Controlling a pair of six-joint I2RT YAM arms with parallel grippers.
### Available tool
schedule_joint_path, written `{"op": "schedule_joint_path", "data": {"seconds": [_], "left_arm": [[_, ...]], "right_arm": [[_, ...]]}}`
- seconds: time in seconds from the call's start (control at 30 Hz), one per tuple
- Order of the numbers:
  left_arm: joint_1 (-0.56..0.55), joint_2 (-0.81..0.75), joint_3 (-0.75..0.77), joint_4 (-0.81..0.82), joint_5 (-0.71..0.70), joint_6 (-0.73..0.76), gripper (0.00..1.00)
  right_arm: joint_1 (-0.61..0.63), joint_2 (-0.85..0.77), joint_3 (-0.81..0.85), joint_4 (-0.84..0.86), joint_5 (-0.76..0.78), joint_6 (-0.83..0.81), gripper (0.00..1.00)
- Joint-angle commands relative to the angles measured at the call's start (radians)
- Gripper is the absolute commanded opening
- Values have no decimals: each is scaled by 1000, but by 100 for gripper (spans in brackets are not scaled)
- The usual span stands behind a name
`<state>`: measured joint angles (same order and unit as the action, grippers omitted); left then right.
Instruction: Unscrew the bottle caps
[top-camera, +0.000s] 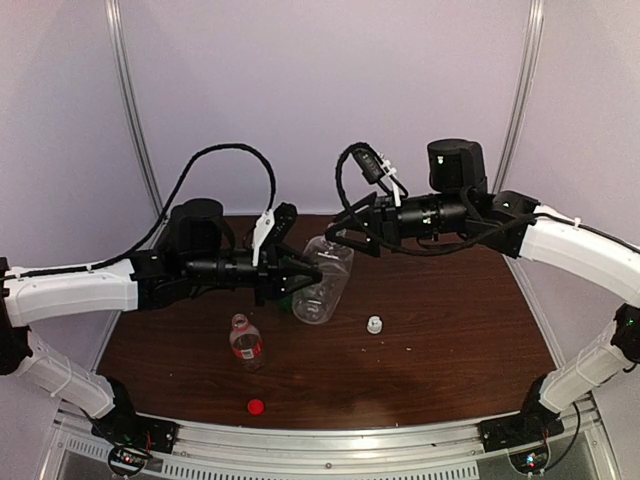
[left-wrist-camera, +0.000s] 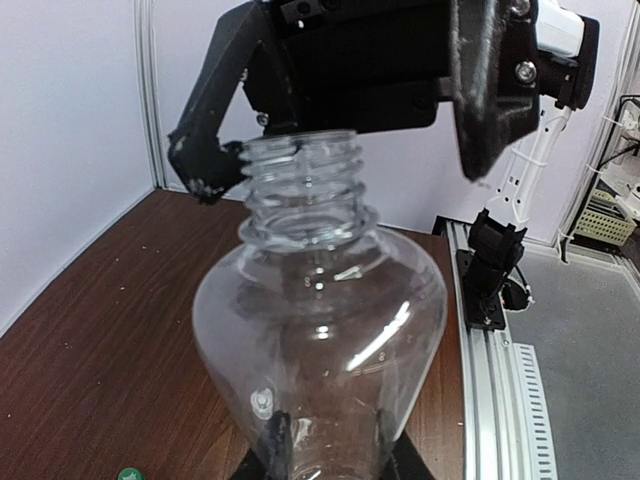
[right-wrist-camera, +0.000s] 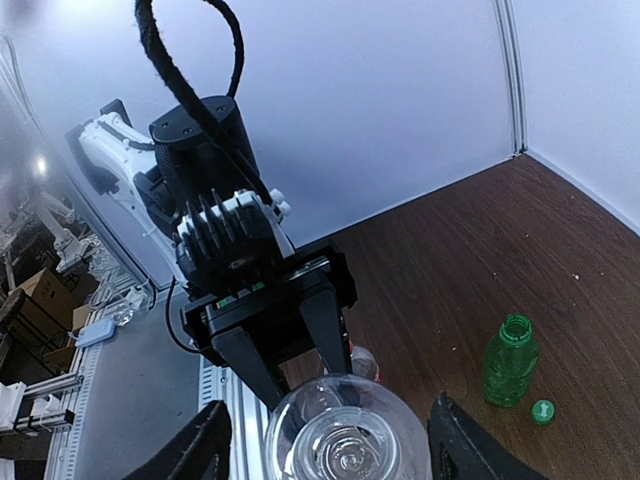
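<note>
Left gripper (top-camera: 308, 273) clamped on the large clear bottle (top-camera: 325, 290) over the tabletop (top-camera: 450, 340) middle, right gripper (top-camera: 345, 238) open astride its uncapped neck.

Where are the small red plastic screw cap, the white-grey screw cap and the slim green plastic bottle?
small red plastic screw cap (top-camera: 256, 406): top view, on its flat top.
white-grey screw cap (top-camera: 374, 324): top view, on its middle.
slim green plastic bottle (right-wrist-camera: 510, 365): right wrist view, on its body below the neck.
</note>
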<state>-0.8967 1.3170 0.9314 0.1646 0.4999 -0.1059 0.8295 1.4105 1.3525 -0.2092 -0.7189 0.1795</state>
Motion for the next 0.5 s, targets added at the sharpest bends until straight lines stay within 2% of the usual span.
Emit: {"op": "schedule_joint_path", "data": {"seconds": [0.0,0.13,0.37,0.47], "left_arm": [[2,8,36,60,28,2,6],[2,8,35,62,28,2,6],[2,6,35,62,27,-1,5],[2,7,34,62,26,-2,5]], "right_arm": [[13,10,39,-18,-17,-12,58],[15,22,40,-23,-15,-20,45],[14,30,36,-35,-3,-32,37],[14,31,37,-39,-4,-37,26]]}}
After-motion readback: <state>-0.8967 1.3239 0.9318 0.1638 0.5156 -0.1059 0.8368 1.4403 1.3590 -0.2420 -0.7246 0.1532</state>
